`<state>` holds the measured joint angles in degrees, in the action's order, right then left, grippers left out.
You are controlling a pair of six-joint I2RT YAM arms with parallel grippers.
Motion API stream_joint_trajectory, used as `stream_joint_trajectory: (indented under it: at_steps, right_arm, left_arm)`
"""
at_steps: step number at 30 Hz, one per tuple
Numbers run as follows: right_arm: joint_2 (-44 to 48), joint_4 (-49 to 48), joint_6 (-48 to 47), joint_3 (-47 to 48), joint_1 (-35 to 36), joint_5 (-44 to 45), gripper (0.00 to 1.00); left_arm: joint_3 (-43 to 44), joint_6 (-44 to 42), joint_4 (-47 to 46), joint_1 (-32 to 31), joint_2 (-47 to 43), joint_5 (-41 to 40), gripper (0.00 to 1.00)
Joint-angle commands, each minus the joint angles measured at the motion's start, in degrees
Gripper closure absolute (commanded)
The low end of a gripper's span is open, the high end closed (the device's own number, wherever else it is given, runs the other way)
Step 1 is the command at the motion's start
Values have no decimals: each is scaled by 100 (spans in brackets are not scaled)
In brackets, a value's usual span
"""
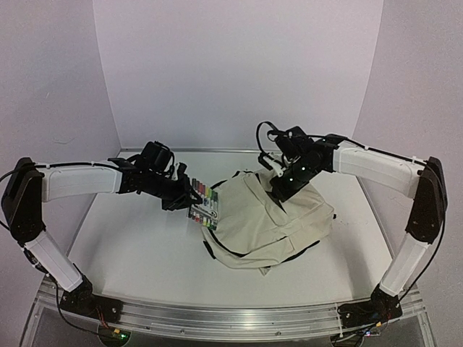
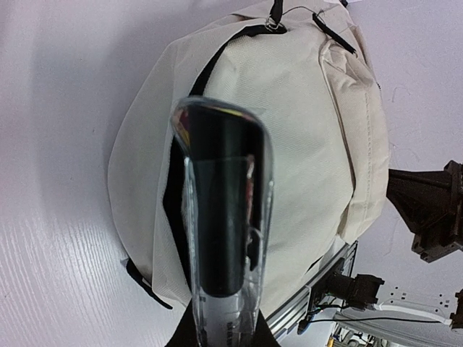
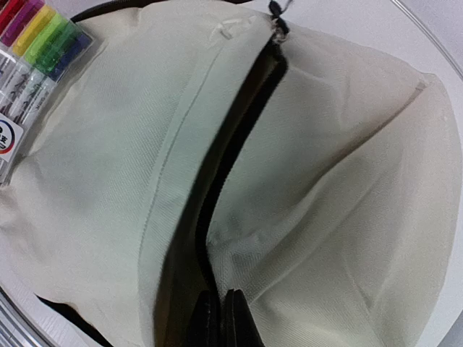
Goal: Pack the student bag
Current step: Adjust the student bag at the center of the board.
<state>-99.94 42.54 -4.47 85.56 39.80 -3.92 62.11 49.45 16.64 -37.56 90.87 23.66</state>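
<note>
The student bag [image 1: 271, 220], a big cream backpack with black zippers, lies in the middle of the table. My left gripper [image 1: 189, 198] is shut on a clear pack of coloured markers [image 1: 205, 203] and holds it at the bag's left edge. In the left wrist view the pack [image 2: 224, 217] shows edge-on above the bag [image 2: 311, 123]. My right gripper [image 1: 281, 191] is shut on the fabric edge of the bag's open zipper slit [image 3: 239, 144]; its fingers [image 3: 210, 322] pinch the edge. The marker pack [image 3: 29, 50] shows at the upper left of the right wrist view.
An aluminium rail [image 1: 217, 318] runs along the table's near edge. White walls stand at the back and both sides. The right arm's base [image 2: 427, 210] shows beyond the bag in the left wrist view.
</note>
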Motion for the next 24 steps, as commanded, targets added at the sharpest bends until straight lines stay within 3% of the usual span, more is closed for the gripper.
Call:
stream_joint_trajectory:
  at_steps: [1,2,4,11,13,18,24]
  right_arm:
    - [399,208,-63,102,-270,41,83]
    - [339,209,-54,61,-277,-98,75]
    - [187,234,27,70,-278,-355,70]
    - [-290,280,170,344,-276,-506,66]
    - [-280,282,124,340,-275,-445,72]
    - [43,299,67,405,-279,-151,99]
    - [620,264,178,457,-285,-274,100]
  left_arm:
    - [143,-66,-19,-6,-206,-76,100]
    - [141,-67,-20,-12,-205,-73,100]
    - [135,-65,-23,-14,-198,-75,100]
    - [264,-105,6,-25,-128,-55,100]
    - [307,-126,12,-50,-136,-61,100]
    - [557,-152,-136,-253,-147,9,100]
    - [1267,115,-779,-629,380,488,100]
